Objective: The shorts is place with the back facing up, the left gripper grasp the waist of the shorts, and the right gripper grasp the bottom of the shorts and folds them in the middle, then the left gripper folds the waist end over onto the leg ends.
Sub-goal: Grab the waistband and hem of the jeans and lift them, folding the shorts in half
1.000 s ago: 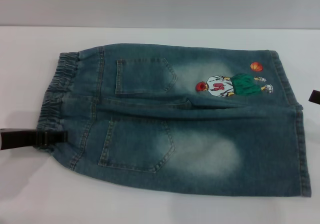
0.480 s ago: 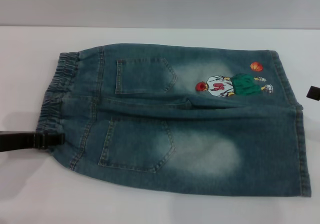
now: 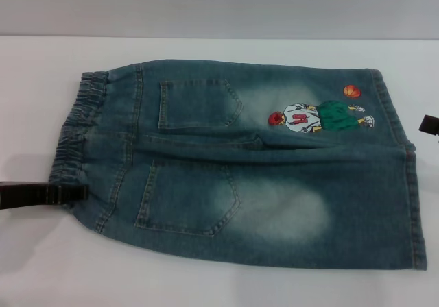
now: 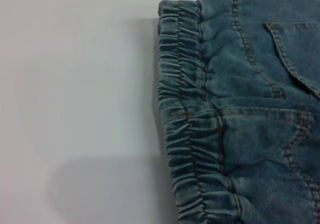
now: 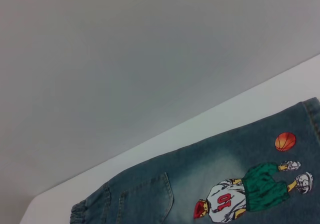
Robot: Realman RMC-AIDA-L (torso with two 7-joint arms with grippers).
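The denim shorts (image 3: 247,163) lie flat on the white counter (image 3: 41,266), back side up, filling the middle of the head view; the elastic waist (image 3: 77,132) is at the left of the frame and the leg ends (image 3: 405,177) at the right. Two back pockets (image 3: 195,105) sit left of centre, and an embroidered basketball player (image 3: 319,117) with an orange ball (image 3: 352,91) shows toward the upper right. The left claw (image 3: 68,194) reaches in from the lower left edge of the frame, its dark tip touching the near corner of the waist; it is not gripping the cloth, but whether it is wide or narrow cannot be told. The left wrist view shows only the gathered waistband (image 4: 190,124) against the counter, with no fingers in sight. The right claw (image 3: 429,125) is a small dark shape at the right edge of the head view, near the leg ends but apart from them; its opening cannot be told either.
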